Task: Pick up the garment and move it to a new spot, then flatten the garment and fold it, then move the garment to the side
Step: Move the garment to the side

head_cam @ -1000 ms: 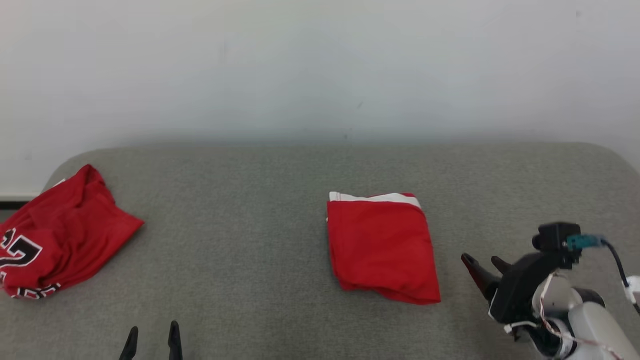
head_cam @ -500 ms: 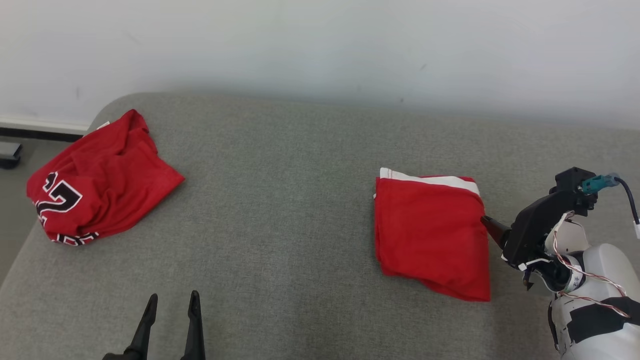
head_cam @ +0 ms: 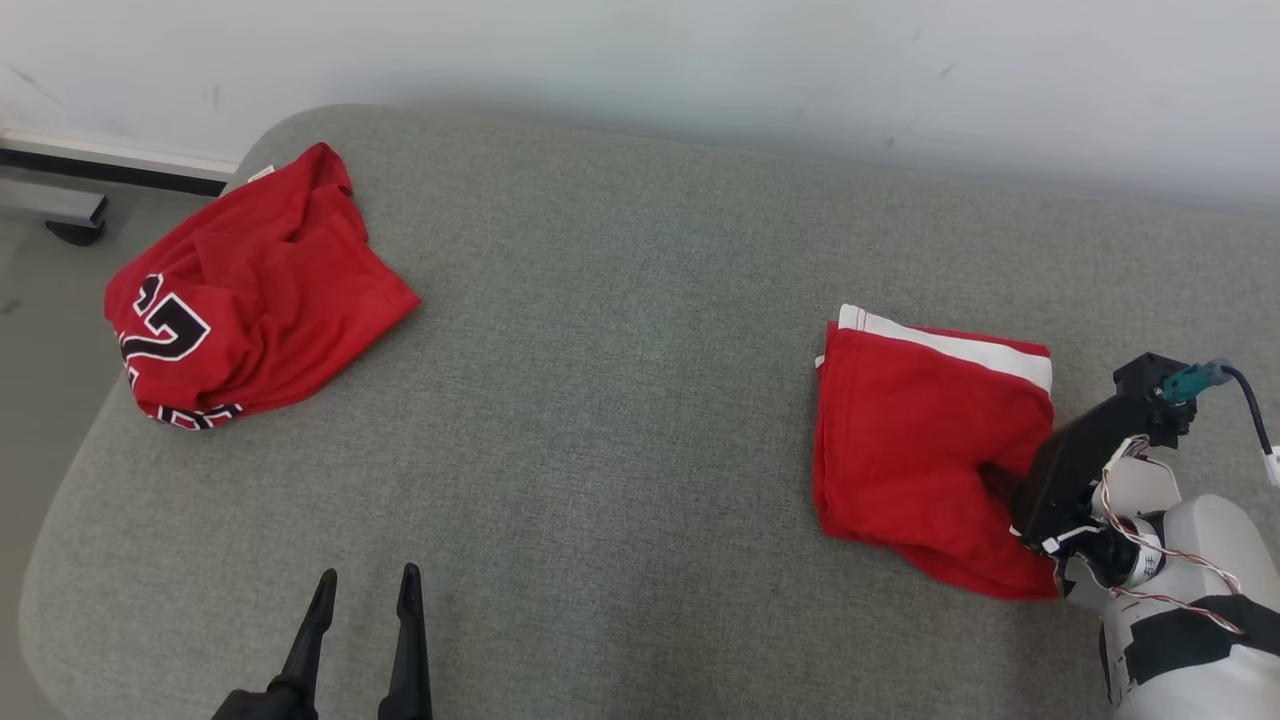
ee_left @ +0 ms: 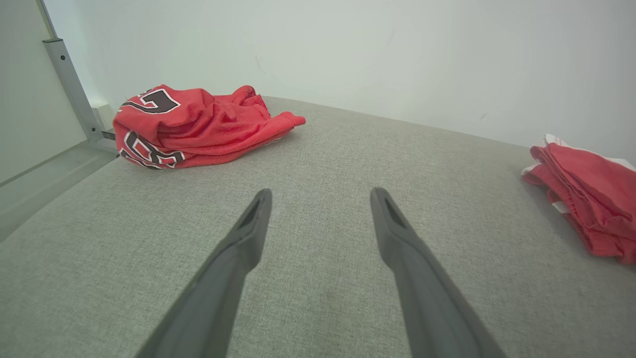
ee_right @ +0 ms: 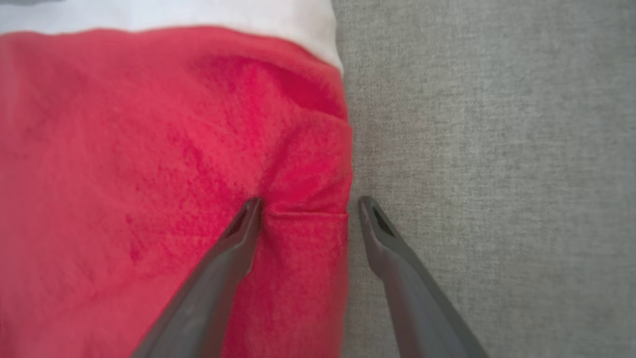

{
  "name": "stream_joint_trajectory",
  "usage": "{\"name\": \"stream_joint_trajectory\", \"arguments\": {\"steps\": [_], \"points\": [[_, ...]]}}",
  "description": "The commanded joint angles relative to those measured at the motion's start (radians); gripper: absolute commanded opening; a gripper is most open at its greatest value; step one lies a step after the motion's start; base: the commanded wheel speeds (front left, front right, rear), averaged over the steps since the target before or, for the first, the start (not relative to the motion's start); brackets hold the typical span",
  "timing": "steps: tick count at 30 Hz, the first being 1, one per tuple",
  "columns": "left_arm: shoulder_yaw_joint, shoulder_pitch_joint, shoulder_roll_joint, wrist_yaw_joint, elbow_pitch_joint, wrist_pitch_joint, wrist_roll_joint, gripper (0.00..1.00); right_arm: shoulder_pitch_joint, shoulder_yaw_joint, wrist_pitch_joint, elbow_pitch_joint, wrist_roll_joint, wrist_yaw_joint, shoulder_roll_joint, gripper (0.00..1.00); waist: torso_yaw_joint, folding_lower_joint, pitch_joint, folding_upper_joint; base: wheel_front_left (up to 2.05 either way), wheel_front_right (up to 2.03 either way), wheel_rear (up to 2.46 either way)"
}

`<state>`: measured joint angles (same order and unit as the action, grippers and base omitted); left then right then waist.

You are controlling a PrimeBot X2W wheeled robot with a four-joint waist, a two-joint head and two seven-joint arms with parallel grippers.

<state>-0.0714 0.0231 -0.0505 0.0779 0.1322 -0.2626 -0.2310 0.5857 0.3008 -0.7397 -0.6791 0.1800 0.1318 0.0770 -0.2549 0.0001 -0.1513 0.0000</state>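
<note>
A folded red garment with a white band along its far edge lies on the right of the grey padded surface. My right gripper is open at its right edge. In the right wrist view the right gripper straddles that edge: one fingertip presses the folded red garment, the other is over bare grey fabric. A crumpled red jersey with black-and-white numbers lies far left. My left gripper hangs open near the front edge, holding nothing. In the left wrist view the left gripper points between the crumpled jersey and the folded garment.
The padded surface ends in rounded corners at the left, close to the jersey. Beyond that edge are the floor and a grey metal foot. A white wall runs along the back. My right arm's pale forearm fills the lower right.
The head camera has tipped down and turned. My right gripper has moved from beside the folded garment onto its right edge, creasing the cloth. The left gripper has stayed open and still.
</note>
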Motion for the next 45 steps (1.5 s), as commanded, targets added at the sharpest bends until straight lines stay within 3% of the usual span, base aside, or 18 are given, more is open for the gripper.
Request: {"name": "stream_joint_trajectory", "arguments": {"steps": [1, 2, 3, 5, 12, 18, 23, 27, 32, 45], "points": [[0.000, -0.009, 0.000, -0.005, -0.002, -0.003, -0.004, 1.00, -0.019, -0.003, -0.021, -0.022, -0.023, -0.002, -0.022, 0.93, 0.003, -0.0001, -0.007, 0.0000, 0.00, 0.00, 0.00], [0.001, -0.010, 0.000, -0.003, -0.003, -0.003, -0.001, 1.00, -0.021, -0.010, -0.027, -0.021, -0.032, -0.002, -0.023, 0.71, 0.008, -0.0001, -0.009, 0.0000, 0.00, 0.00, 0.00], [0.000, -0.012, 0.000, -0.002, -0.004, -0.003, 0.000, 1.00, -0.021, -0.014, -0.030, -0.018, -0.037, -0.002, -0.025, 0.33, 0.013, -0.0001, -0.012, 0.0000, 0.00, 0.00, 0.00], [-0.003, -0.016, 0.000, -0.001, -0.007, -0.003, -0.001, 1.00, -0.018, -0.035, -0.036, -0.005, -0.044, -0.002, -0.024, 0.00, 0.026, -0.0001, -0.017, 0.0000, 0.00, 0.00, 0.00], [-0.006, -0.039, 0.000, 0.007, -0.035, -0.003, 0.012, 1.00, 0.004, -0.193, -0.063, 0.089, -0.044, -0.003, 0.053, 0.00, 0.112, -0.0001, -0.053, 0.0000, 0.00, 0.00, 0.00], [-0.018, -0.082, 0.000, 0.017, -0.096, -0.003, 0.043, 1.00, 0.029, -0.441, -0.075, 0.197, -0.007, -0.003, 0.219, 0.00, 0.215, -0.0001, -0.104, 0.0000, 0.00, 0.00, 0.00], [-0.032, -0.130, 0.000, 0.030, -0.139, -0.003, 0.077, 1.00, 0.065, -0.564, -0.019, 0.251, 0.050, -0.003, 0.348, 0.00, 0.300, -0.0001, -0.164, 0.0000, 0.00, 0.00, 0.00], [-0.053, -0.168, -0.003, 0.042, -0.149, -0.003, 0.104, 1.00, 0.097, -0.592, 0.048, 0.229, 0.067, -0.003, 0.416, 0.00, 0.346, -0.0001, -0.213, 0.0000, 0.00, 0.00, 0.00], [-0.079, -0.212, -0.021, 0.049, -0.170, -0.003, 0.125, 1.00, 0.149, -0.574, 0.154, 0.174, 0.058, -0.003, 0.454, 0.00, 0.390, -0.0001, -0.274, 0.0000, 0.00, 0.00, 0.00], [-0.157, -0.279, -0.113, 0.052, -0.289, -0.003, 0.166, 1.00, 0.264, -0.571, 0.362, 0.036, -0.008, -0.003, 0.460, 0.00, 0.529, -0.0001, -0.398, 0.0000, 0.00, 0.00, 0.00]]}}
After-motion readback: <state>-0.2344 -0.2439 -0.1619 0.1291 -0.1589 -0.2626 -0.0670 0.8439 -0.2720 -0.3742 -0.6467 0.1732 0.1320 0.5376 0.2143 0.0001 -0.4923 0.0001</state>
